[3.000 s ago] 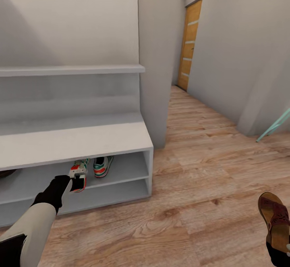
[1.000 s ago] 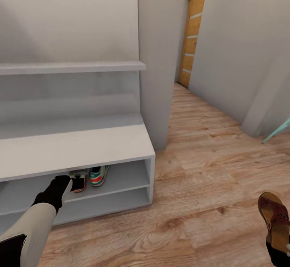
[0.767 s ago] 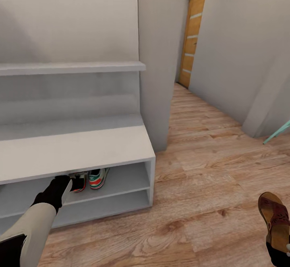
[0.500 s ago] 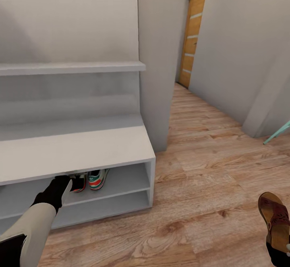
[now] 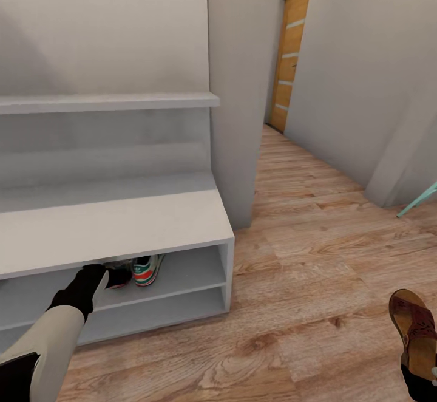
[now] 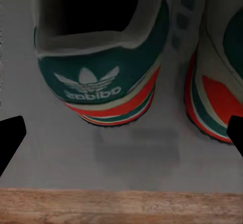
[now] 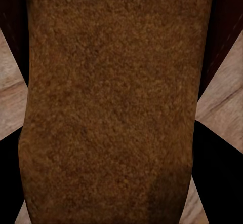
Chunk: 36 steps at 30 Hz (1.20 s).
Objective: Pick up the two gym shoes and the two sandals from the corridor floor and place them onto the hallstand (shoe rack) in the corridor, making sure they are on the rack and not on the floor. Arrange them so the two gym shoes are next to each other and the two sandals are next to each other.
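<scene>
The two gym shoes stand side by side, heels outward, on the upper open shelf of the pale hallstand (image 5: 121, 220). One gym shoe (image 5: 147, 268) (image 6: 217, 97) is on the right; the other gym shoe (image 5: 119, 272) (image 6: 98, 77) is just in front of my left gripper (image 5: 107, 278) (image 6: 121, 138). That gripper is open, its black fingertips (image 6: 10, 143) wide apart behind the heel and apart from it. My right gripper (image 5: 420, 374) (image 7: 121, 178) is shut on a brown sandal (image 5: 414, 329) (image 7: 111, 97), held above the corridor floor (image 5: 303, 268).
The bench top hangs over the shelf and hides the shoes' toes. A second open shelf (image 5: 158, 305) lies below. A grey wall pillar (image 5: 233, 98) stands right of the rack. The corridor runs back to a wooden door (image 5: 291, 56). A teal bar (image 5: 419, 201) leans at far right.
My left hand has taken the gym shoe from the shelf's front edge deeper in, beside the other one. The view has shifted slightly. The right arm and sandal have stayed put.
</scene>
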{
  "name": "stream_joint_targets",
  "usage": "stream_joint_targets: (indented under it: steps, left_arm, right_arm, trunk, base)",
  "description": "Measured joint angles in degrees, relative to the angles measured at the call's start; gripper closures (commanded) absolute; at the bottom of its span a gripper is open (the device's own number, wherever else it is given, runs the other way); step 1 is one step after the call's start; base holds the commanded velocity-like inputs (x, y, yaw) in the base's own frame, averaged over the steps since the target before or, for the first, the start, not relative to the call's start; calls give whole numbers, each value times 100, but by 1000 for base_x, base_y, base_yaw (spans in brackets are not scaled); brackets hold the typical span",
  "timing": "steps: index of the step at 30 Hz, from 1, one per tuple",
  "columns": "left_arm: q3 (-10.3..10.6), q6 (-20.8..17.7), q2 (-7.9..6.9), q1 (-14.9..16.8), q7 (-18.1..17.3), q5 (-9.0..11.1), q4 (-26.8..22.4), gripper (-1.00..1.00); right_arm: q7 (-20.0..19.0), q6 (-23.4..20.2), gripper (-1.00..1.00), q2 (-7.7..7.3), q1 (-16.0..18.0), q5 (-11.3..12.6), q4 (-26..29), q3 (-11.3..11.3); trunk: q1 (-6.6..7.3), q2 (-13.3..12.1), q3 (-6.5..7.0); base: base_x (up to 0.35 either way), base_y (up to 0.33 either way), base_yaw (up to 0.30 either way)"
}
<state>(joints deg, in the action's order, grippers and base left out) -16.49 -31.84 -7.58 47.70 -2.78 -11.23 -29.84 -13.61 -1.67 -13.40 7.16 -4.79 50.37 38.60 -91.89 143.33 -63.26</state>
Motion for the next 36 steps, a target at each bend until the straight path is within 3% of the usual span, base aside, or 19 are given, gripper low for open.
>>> stream_joint_targets:
  steps: [6, 26, 27, 30, 33, 36]
  left_arm:
    - [-2, -1, -2, 0, 0, -5, 5, -100]
    - [-18, 81, -3, -15, 0, 10, -22, -100]
    - [-49, 470, -19, -86, -4, 36, 2, -100]
    - [-72, 889, -48, -267, -12, 88, 30, -100]
    - [-81, 1423, -67, -643, -150, 285, 10, -100]
    - [-83, 1952, -97, -1188, -716, 434, -19, -100]
  right_arm:
    - [0, 0, 100, 0, 1, 0, -1, -1]
    - [0, 0, 100, 0, 1, -2, -2, -1]
    - [0, 0, 100, 0, 1, -4, -8, -1]
    - [0, 1, 100, 0, 0, -3, -18, -1]
    - [0, 6, 100, 6, 1, -4, -45, -3]
    - [0, 9, 100, 18, 0, -9, -82, -9]
  trunk:
    - [-2, 0, 0]
    - [-3, 0, 0]
    - [-4, 0, -1]
    - [-4, 0, -1]
    - [-4, 0, -1]
    - [-2, 0, -1]
  base:
    - [-117, 66, 0]
    - [-308, 114, 0]
    - [-314, 112, 0]
    - [-314, 111, 0]
    - [-307, 102, 0]
    - [-137, 36, 0]
